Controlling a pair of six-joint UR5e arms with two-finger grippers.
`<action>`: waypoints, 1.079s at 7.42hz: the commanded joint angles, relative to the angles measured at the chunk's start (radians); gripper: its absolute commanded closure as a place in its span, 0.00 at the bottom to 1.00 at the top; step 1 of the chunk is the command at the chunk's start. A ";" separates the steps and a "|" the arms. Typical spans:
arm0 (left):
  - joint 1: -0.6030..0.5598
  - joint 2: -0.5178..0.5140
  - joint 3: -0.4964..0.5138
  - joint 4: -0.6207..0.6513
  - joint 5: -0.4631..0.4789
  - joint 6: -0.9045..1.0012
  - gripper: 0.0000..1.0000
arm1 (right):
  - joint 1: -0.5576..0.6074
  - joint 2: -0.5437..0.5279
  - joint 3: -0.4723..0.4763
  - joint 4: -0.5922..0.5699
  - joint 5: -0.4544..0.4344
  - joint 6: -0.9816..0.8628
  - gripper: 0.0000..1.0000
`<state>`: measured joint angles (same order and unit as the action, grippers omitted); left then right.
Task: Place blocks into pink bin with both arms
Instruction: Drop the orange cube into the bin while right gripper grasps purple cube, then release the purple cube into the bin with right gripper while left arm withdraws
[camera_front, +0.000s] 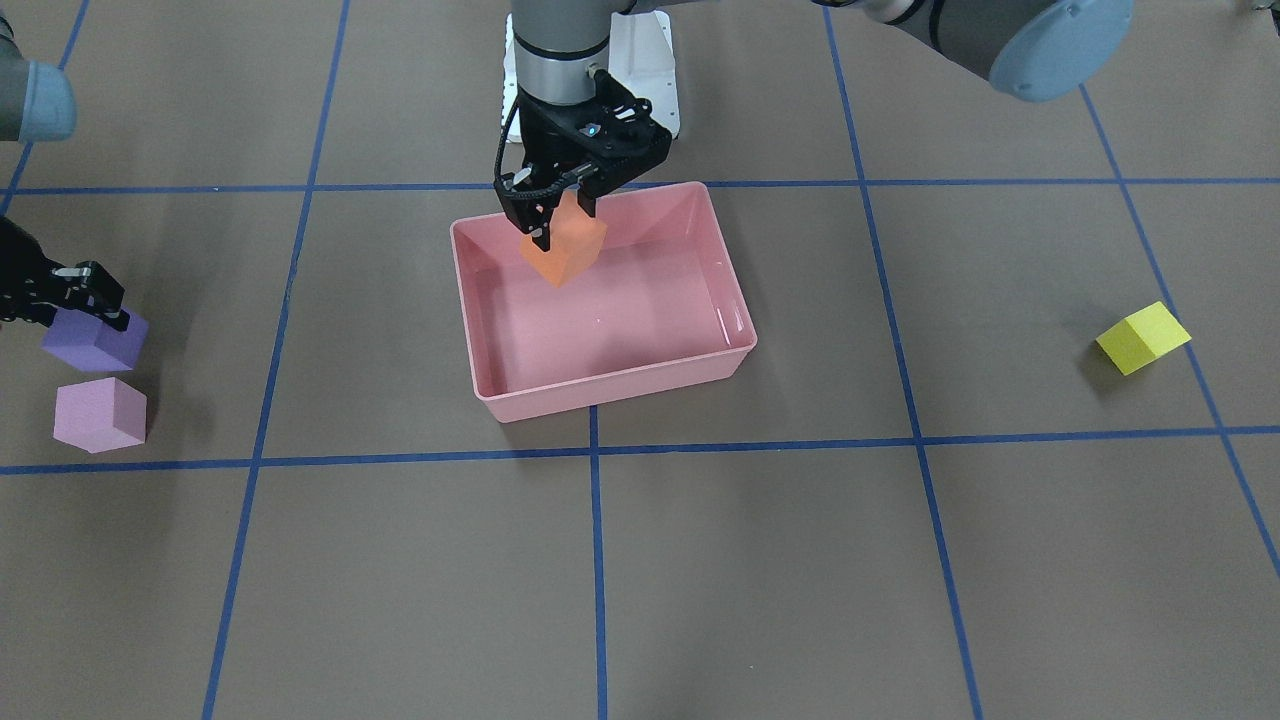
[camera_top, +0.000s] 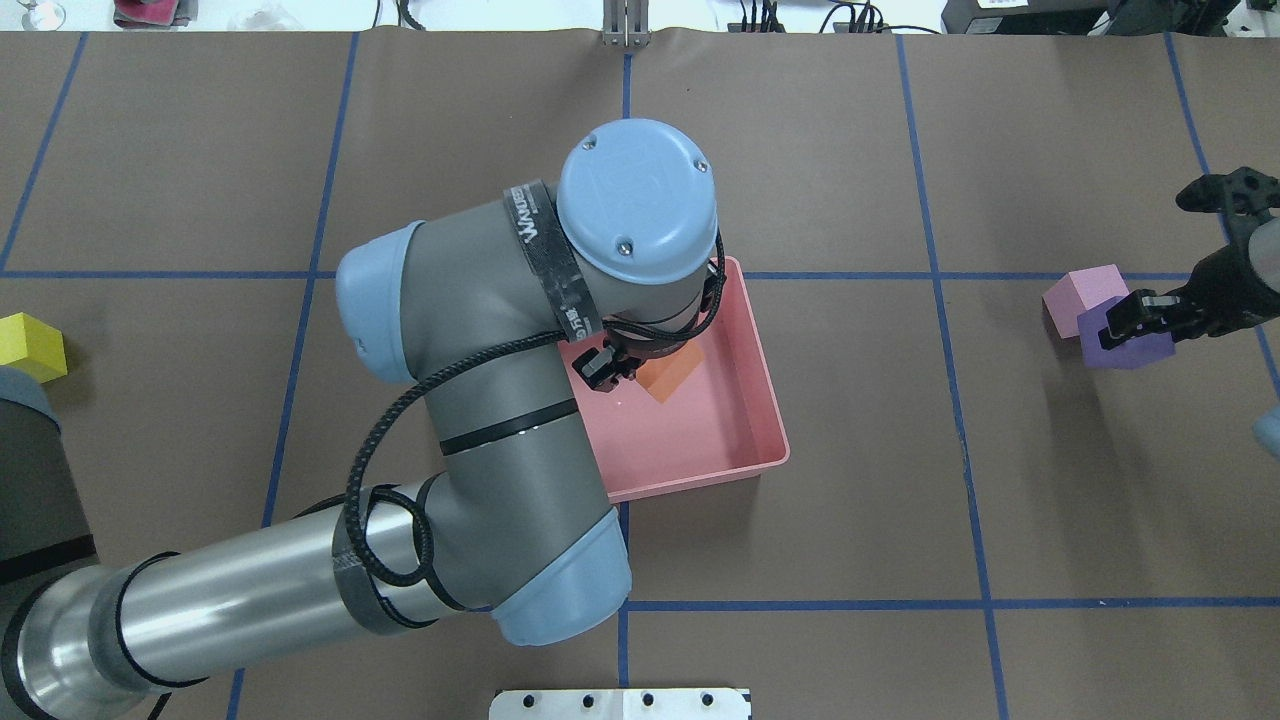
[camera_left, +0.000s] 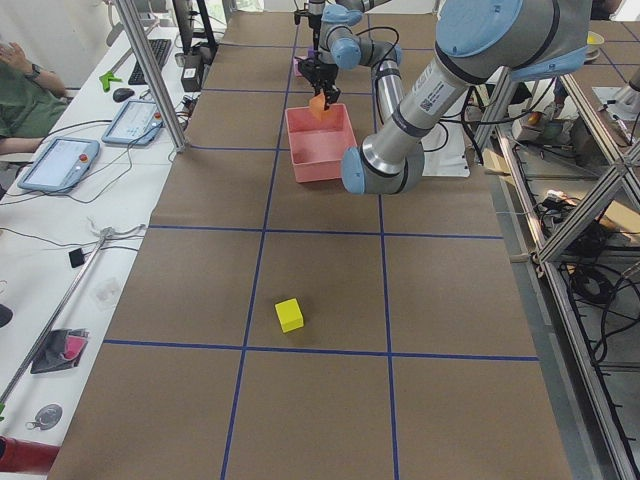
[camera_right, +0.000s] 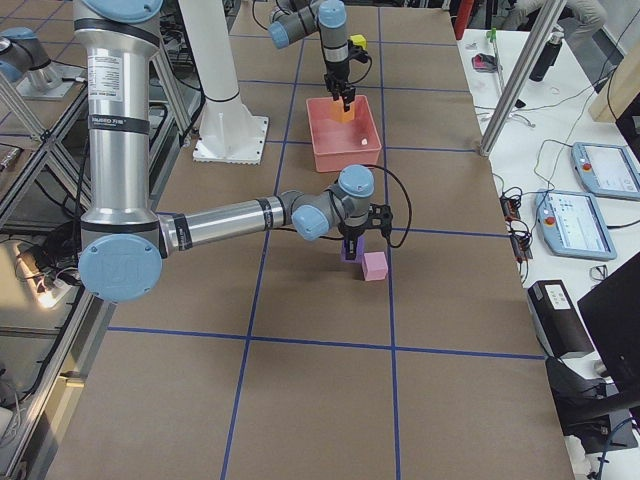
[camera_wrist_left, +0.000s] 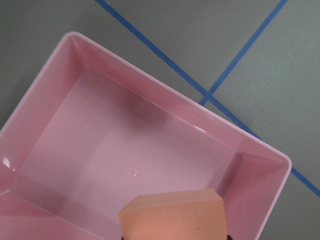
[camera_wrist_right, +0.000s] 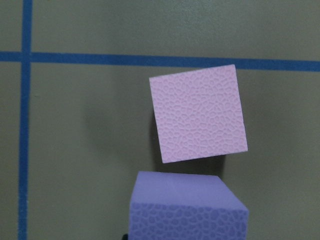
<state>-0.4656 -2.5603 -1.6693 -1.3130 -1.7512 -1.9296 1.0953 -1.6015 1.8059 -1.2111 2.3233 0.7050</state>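
My left gripper (camera_front: 560, 222) is opening to release the orange block (camera_front: 562, 252) above the far part of the pink bin (camera_front: 610, 388), which has nothing else in it. The left wrist view shows the orange block (camera_wrist_left: 175, 216) over the bin's floor (camera_wrist_left: 125, 150). My right gripper (camera_front: 98, 305) is shut on the purple block (camera_front: 95, 342), low over the table at the robot's right. The light pink block (camera_front: 100, 413) lies just beyond it, also shown in the right wrist view (camera_wrist_right: 198, 114). The yellow block (camera_front: 1143, 338) lies alone on the robot's left.
The table is brown paper with a grid of blue tape lines (camera_front: 594, 560). The left arm's wrist (camera_top: 470, 420) hangs over the bin's left part in the overhead view. The white base pedestal (camera_front: 640, 60) stands behind the bin. Operators' desks run along the far edge (camera_left: 70, 160).
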 joint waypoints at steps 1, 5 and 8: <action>0.028 -0.004 0.008 0.001 0.042 0.079 0.00 | 0.108 0.064 0.055 -0.010 0.166 0.005 1.00; -0.178 0.183 -0.335 0.309 -0.101 0.537 0.00 | 0.063 0.445 0.092 -0.320 0.229 0.141 1.00; -0.492 0.519 -0.412 0.255 -0.241 1.011 0.00 | -0.235 0.662 0.092 -0.358 -0.053 0.432 1.00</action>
<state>-0.8316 -2.1836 -2.0592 -1.0224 -1.9556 -1.1129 0.9996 -1.0247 1.8966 -1.5567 2.4109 1.0206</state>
